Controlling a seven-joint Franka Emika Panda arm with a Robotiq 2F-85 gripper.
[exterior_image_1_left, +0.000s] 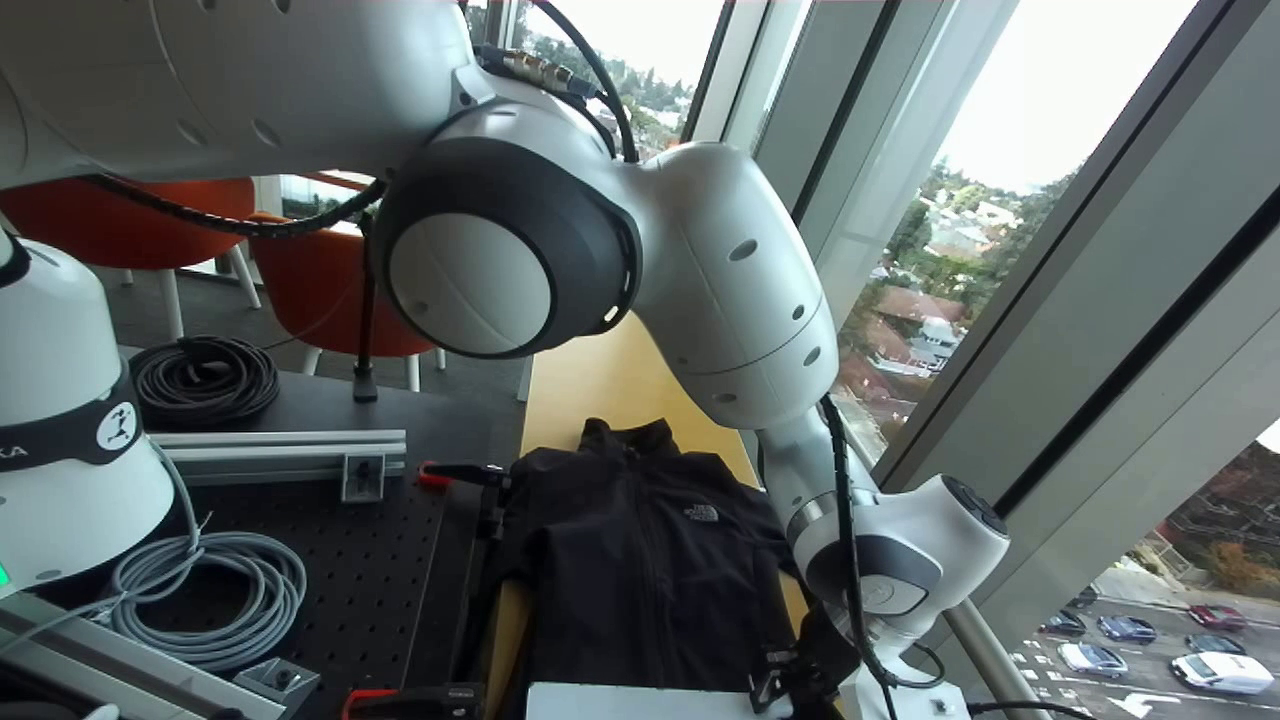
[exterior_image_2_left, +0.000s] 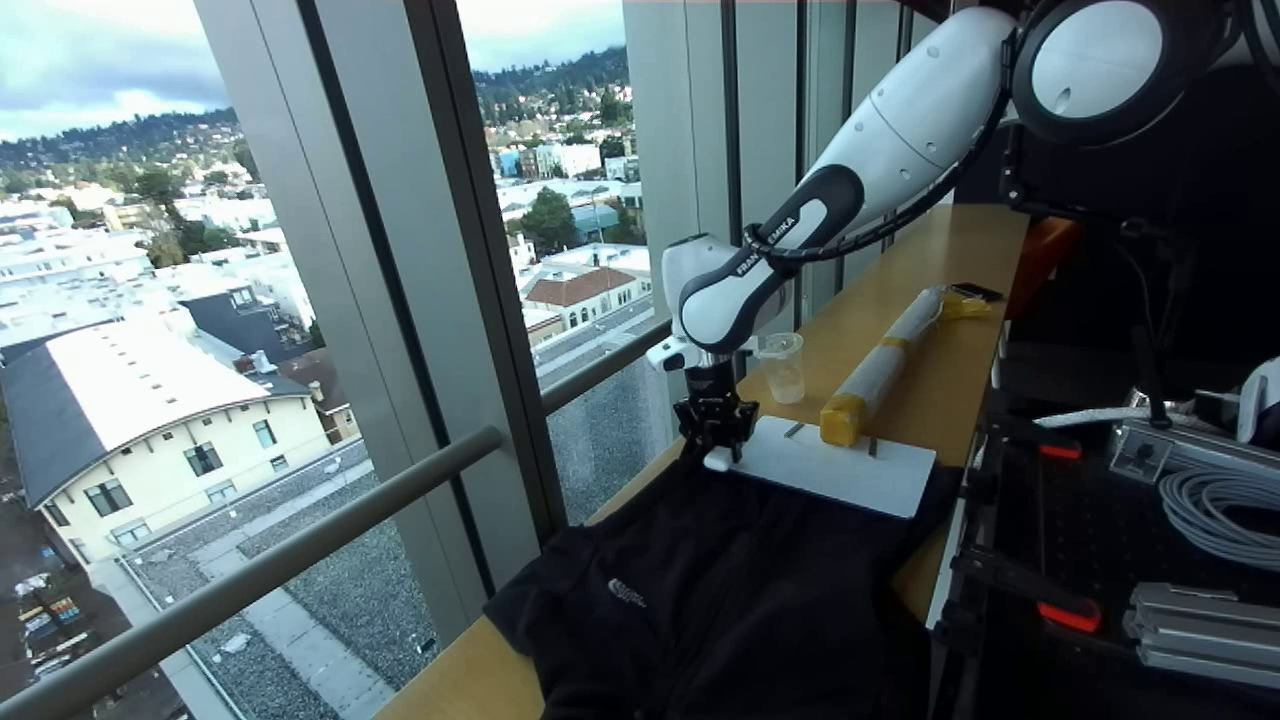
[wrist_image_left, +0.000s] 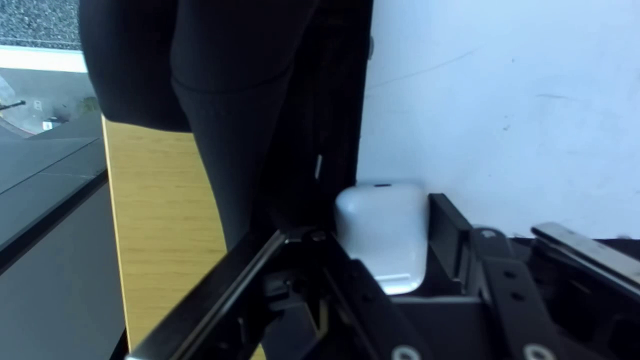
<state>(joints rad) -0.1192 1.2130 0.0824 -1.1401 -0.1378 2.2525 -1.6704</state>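
One small, glossy, round-cornered white case is sitting between the fingers of the black two-fingered gripper, at a corner of a flat white rectangular board. The jaws are standing part-way apart and appear to be pinching the case: in the wrist view a dark flat pad is lying against one side of it, while the opposite contact is hiding in shadow. Whether the case is touching the board or hanging just over it, I cannot tell. As I judge it, the step in hand is the grip itself; a next move would be calling for a firm hold and a straight rise, clearing the board's edge before any sideways travel. In both exterior views a black zip-front fabric jacket with a small white chest logo is lying spread over the yellowish wooden table, its dark folds reaching in beside the gripper. A long roll in pale wrapping and yellow tape is overlapping the board's far edge, and a clear plastic cup is standing behind the gripper; both are narrowing the room that way. A grey tubular metal rail is running along the window side, probably limiting swings there.
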